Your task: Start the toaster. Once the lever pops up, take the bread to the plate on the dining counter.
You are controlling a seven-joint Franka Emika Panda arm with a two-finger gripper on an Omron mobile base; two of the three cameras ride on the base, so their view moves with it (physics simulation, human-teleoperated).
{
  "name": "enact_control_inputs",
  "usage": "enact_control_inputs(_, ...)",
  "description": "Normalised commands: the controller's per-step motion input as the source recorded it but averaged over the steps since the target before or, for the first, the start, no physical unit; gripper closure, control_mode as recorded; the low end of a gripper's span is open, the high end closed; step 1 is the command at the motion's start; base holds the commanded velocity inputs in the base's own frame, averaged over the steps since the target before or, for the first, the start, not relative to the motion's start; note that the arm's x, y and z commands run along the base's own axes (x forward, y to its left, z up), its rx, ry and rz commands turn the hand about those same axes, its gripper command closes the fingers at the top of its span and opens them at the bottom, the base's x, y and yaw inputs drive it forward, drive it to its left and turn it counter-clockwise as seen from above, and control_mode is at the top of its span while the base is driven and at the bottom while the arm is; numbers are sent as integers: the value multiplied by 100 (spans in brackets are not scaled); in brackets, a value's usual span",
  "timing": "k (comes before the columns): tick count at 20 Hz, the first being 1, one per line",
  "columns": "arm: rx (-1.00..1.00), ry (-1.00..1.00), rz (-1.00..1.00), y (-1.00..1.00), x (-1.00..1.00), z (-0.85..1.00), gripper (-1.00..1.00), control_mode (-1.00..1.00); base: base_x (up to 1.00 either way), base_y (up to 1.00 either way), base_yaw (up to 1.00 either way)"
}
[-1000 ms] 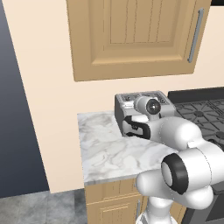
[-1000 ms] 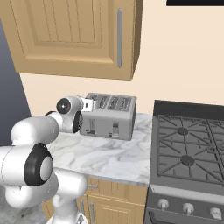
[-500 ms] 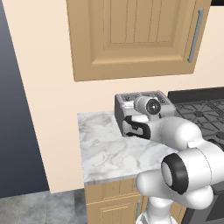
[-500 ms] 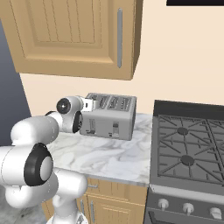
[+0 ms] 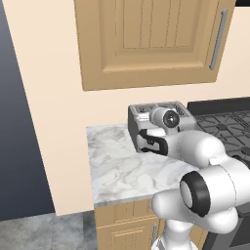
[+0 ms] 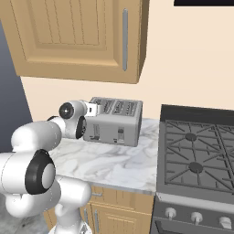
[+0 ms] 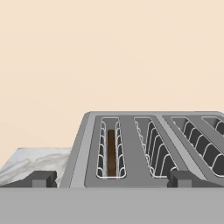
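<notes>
The grey toaster (image 6: 114,122) stands on the marble worktop (image 6: 109,161) against the wall, also seen from the left side as the toaster (image 5: 138,122). From the hand view I look down over the toaster (image 7: 131,148) and its top slots. The dark brown bread (image 7: 111,152) sits low in the leftmost slot. A dark lever (image 6: 96,132) shows on the front face near the left end. My gripper (image 7: 111,179) is open at the toaster's front left, its fingertips (image 7: 42,178) spread wide and holding nothing. The plate and the dining counter are out of view.
A black gas stove (image 6: 201,155) adjoins the worktop on the right. Light wood wall cabinets (image 5: 151,39) hang above the toaster. A second dark lever (image 6: 120,135) sits further right on the toaster's front. The worktop (image 5: 117,166) ends at a wall edge on the left.
</notes>
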Motion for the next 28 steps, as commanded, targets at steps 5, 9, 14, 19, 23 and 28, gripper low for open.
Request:
enact_control_inputs(5,0,0,0,0,0,0,-100,-100,0,0,0)
enact_control_inputs(9,0,0,0,0,0,0,-100,-100,0,0,0)
enact_control_inputs(14,0,0,0,0,0,0,-100,-100,0,0,0)
enact_control_inputs(19,0,0,0,0,0,0,-100,-100,0,0,0)
enact_control_inputs(23,0,0,0,0,0,0,-100,-100,0,0,0)
enact_control_inputs(28,0,0,0,0,0,0,-100,-100,0,0,0)
